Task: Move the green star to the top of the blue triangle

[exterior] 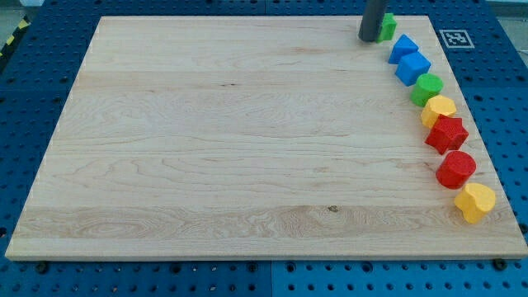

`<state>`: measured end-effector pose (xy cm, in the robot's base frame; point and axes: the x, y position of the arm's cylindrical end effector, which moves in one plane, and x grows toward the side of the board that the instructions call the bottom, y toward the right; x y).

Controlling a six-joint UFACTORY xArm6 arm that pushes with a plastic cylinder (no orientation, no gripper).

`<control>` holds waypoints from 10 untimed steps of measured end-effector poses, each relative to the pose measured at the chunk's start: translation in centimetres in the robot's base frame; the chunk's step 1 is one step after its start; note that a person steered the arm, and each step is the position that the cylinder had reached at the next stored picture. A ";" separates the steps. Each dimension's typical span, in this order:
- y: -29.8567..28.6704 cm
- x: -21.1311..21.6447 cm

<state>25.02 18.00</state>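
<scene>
— Our tip [369, 39], the rod's lower end, has no claw to part or close, so nothing can be said of jaws; it sits at the view's top right, pressed against the left side of the green star [387, 27].

— Then let's go by size. What carries it all?

— We see the wooden board [231, 140] filling most of the view, on a blue perforated table [25, 107] with a printed marker [455, 38] by the board's top right corner. Along the right edge a curved file of blocks runs downward: the blue triangle [403, 48], a blue block [412, 68], a green block [428, 88], a yellow block [439, 108], a red star [446, 134], a red round block [455, 169] and a yellow heart-like block [474, 202].

— And the star itself?

— We find it half hidden behind the rod, near the board's top edge, just above and slightly left of the blue triangle, close to it; we cannot tell whether they touch.

— So which step are we at?

— We judge it the closing one: the star looks nearly placed. Next calls for a short, gentle nudge toward the view's right to centre it over the triangle, without driving it off the top edge or knocking the file below.
</scene>
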 end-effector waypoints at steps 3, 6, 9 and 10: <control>-4.3 -1.3; -2.2 -4.5; -0.5 -2.8; 0.3 -2.1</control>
<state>22.88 18.31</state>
